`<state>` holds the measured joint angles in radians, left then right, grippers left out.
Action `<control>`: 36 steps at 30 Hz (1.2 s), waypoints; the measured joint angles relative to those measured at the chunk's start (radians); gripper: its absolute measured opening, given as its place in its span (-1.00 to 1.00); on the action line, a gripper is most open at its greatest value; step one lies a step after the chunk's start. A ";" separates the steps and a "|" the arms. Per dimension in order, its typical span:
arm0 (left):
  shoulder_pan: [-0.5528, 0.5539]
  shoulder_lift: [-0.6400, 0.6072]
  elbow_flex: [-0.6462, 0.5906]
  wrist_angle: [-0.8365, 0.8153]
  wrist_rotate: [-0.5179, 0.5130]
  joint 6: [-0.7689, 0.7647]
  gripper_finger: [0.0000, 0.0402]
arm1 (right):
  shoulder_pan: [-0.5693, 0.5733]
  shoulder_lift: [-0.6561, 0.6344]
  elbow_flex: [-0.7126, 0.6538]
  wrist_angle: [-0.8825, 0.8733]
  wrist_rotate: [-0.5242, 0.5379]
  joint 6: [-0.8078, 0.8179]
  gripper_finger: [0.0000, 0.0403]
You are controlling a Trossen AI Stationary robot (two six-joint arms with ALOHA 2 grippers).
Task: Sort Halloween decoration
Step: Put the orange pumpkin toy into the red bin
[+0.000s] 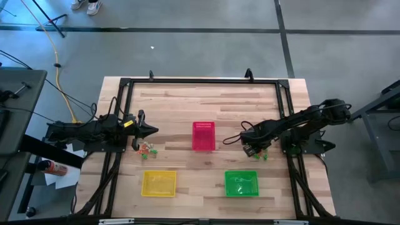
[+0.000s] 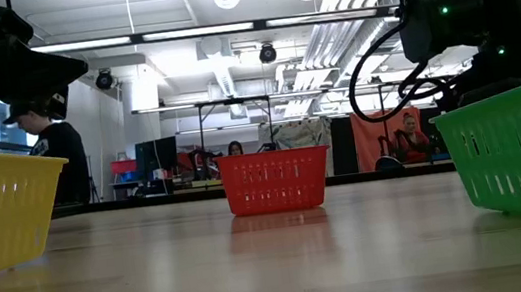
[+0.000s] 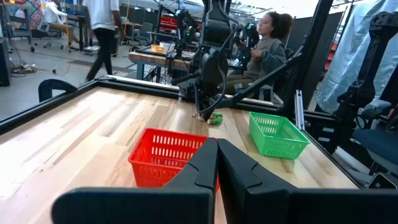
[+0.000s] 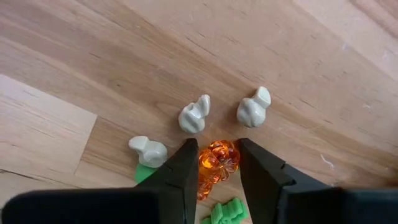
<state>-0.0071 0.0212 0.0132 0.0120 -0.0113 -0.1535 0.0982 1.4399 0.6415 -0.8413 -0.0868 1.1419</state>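
Observation:
My right gripper (image 1: 252, 151) points down at a small group of trinkets (image 1: 261, 155) right of the pink-red basket (image 1: 204, 135). In the right wrist view its fingers (image 4: 217, 165) are closed on an orange-red trinket (image 4: 217, 158). Three pale whitish trinkets (image 4: 194, 116) and two green ones (image 4: 227, 211) lie on the wood around it. My left gripper (image 1: 152, 130) is shut and empty, held level above the table. A second pile of trinkets (image 1: 147, 149) lies just nearside of it. My right gripper pinches the orange-red trinket by its two opposite sides (image 4: 203, 159) between its two fingers, which come from above and point down. Whether the trinket rests on the table or is lifted, I cannot tell.
The yellow basket (image 1: 159, 183) and the green basket (image 1: 241, 183) stand near the front edge, with the pink-red basket at the middle. A black frame (image 1: 200, 80) runs around the table. People show in the room behind the table.

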 joint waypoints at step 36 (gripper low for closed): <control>0.000 0.000 0.000 0.000 0.000 0.000 -1.00 | 0.000 -0.442 -0.003 0.056 0.052 -0.075 -0.55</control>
<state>-0.0071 0.0212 0.0132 0.0120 -0.0113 -0.1535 0.0978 0.9978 0.6388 -0.7850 -0.0349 1.0670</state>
